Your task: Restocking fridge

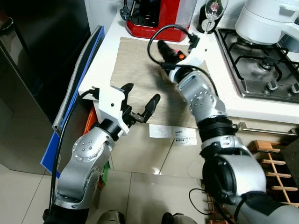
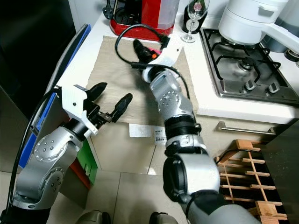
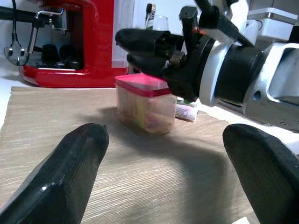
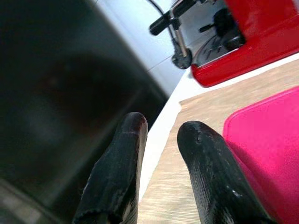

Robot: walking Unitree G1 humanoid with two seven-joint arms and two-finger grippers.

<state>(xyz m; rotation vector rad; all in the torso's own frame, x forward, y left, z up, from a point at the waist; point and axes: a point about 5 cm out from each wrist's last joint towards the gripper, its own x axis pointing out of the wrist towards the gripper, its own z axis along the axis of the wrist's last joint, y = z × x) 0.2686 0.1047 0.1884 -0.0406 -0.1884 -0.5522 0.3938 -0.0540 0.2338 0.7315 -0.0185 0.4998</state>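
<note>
A clear food box with a pink lid (image 3: 145,105) stands on a wood-grain mat (image 1: 135,65) on the white counter. My right gripper (image 1: 161,46) hovers just above the lid's edge, its fingers close together with nothing between them; the pink lid (image 4: 261,149) lies beside and below the fingertips. The right arm hides most of the box in the eye views. My left gripper (image 1: 141,93) is open, held low at the mat's front edge and pointing at the box from a short distance away.
A red coffee machine (image 1: 156,16) and a wine glass (image 1: 214,9) stand behind the mat. At the right are a gas hob (image 1: 261,65) and a white appliance (image 1: 266,18). The dark fridge (image 1: 37,70) and a blue board (image 1: 77,93) are at the left, a wooden rack (image 1: 275,168) low right.
</note>
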